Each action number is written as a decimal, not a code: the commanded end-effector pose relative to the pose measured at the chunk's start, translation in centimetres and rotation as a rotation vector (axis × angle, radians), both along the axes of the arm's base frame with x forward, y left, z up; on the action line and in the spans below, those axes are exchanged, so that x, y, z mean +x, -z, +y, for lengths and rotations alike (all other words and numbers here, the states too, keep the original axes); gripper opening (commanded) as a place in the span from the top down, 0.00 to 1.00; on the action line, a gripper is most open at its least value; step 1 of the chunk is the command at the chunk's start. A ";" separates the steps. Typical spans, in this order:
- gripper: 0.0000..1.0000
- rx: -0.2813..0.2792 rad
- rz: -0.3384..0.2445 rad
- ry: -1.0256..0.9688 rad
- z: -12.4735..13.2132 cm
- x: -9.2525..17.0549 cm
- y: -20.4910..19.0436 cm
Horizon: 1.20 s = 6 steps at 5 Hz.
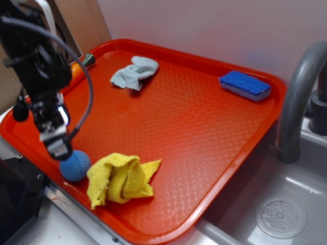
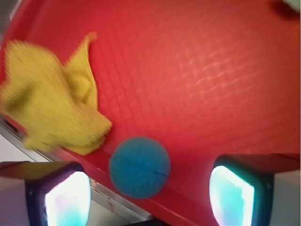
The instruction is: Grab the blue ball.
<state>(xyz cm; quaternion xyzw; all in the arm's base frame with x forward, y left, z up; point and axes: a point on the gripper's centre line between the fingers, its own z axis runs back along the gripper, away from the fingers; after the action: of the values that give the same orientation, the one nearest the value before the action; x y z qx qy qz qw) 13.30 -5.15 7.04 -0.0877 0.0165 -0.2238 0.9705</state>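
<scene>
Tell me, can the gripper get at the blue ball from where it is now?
Probably yes: the gripper is open with the blue ball below its fingers. The yellow cloth lies close beside it, not over it.

A red tray [image 1: 214,153] carries a blue ball [image 1: 75,166], yellow cloth [image 1: 120,178], grey cloth [image 1: 134,72] and blue sponge [image 1: 244,84].
</scene>
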 end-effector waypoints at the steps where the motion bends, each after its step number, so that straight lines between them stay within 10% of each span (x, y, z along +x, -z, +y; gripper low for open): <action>1: 0.00 0.023 0.014 0.144 -2.3 -1.9 1.5; 4: 0.00 0.107 0.080 0.055 1.0 -0.6 4.0; 5: 1.00 0.068 0.079 -0.002 2.1 -0.4 3.9; 6: 1.00 0.093 0.067 -0.015 2.2 -0.3 3.8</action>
<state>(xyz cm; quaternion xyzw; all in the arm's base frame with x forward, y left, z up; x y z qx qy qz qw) 13.31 -2.57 2.89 -0.0519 0.0725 -0.2066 0.9744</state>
